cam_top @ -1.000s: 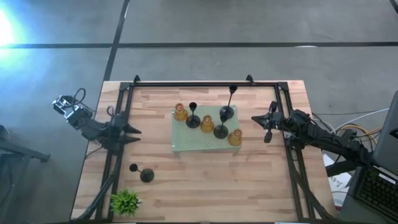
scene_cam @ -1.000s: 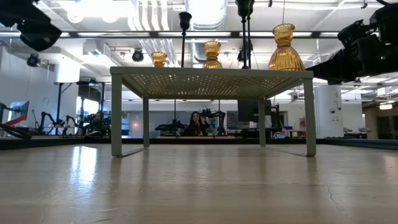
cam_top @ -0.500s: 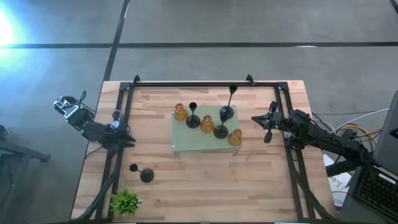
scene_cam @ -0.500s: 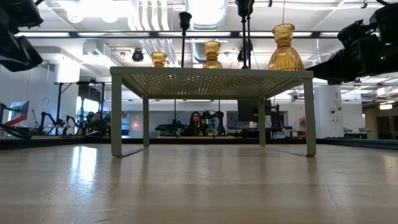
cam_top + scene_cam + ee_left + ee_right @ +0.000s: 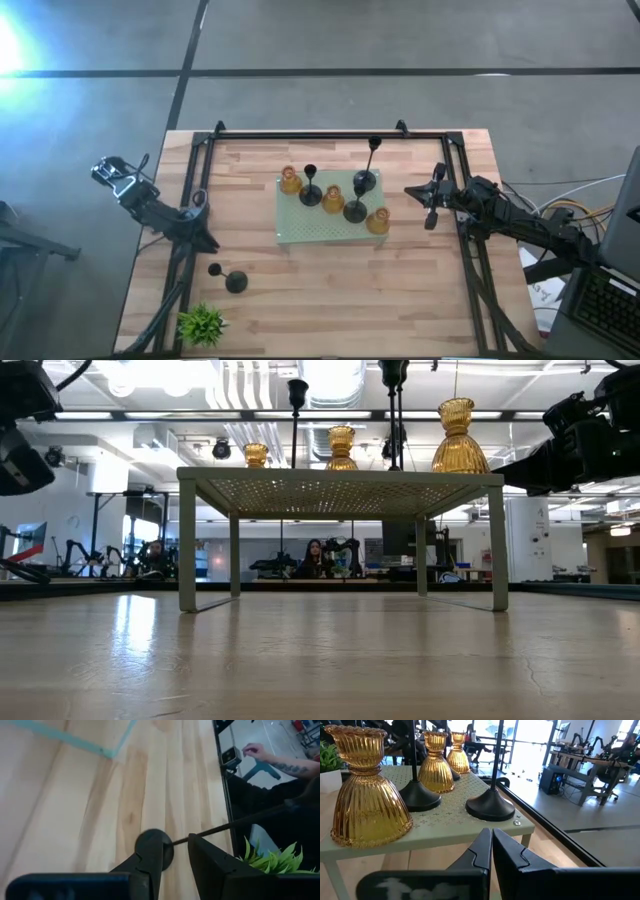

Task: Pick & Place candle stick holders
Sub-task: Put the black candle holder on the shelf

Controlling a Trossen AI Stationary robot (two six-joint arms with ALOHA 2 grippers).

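Note:
Three amber holders and three black holders stand upright on the pale green raised mat; the right wrist view shows them too. A fourth black holder stands upright on the table, near the front left. In the left wrist view its round base is just beyond my fingers. My left gripper is open and empty, pointing toward this holder. My right gripper is shut and empty, to the right of the mat.
A small green plant stands at the front left corner, close to the holder on the table. A black metal frame runs round the table's far and side edges. A person's arm shows beyond the table in the left wrist view.
My left gripper has moved down and toward the table's near edge. It has turned and now points toward the black holder on the table. The holders and my right arm have kept still.

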